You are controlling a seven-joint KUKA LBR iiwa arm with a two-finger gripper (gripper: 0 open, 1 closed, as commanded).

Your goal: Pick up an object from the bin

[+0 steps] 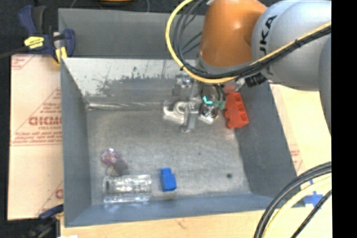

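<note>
My gripper [187, 112] hangs low over the upper middle of the bin, near the back wall. Just to its right a red block [235, 110] with a ribbed top rests against the bin's right wall, apart from the gripper. A small green piece [220, 102] shows between the gripper's body and the red block; what it belongs to I cannot tell. Nothing can be made out in the gripper's grasp.
Along the front left of the bin lie a blue block [167, 179], a clear plastic container [128, 188] on its side and a small pink-purple thing [111, 158]. The arm with its orange cover and looped cables reaches in from the upper right.
</note>
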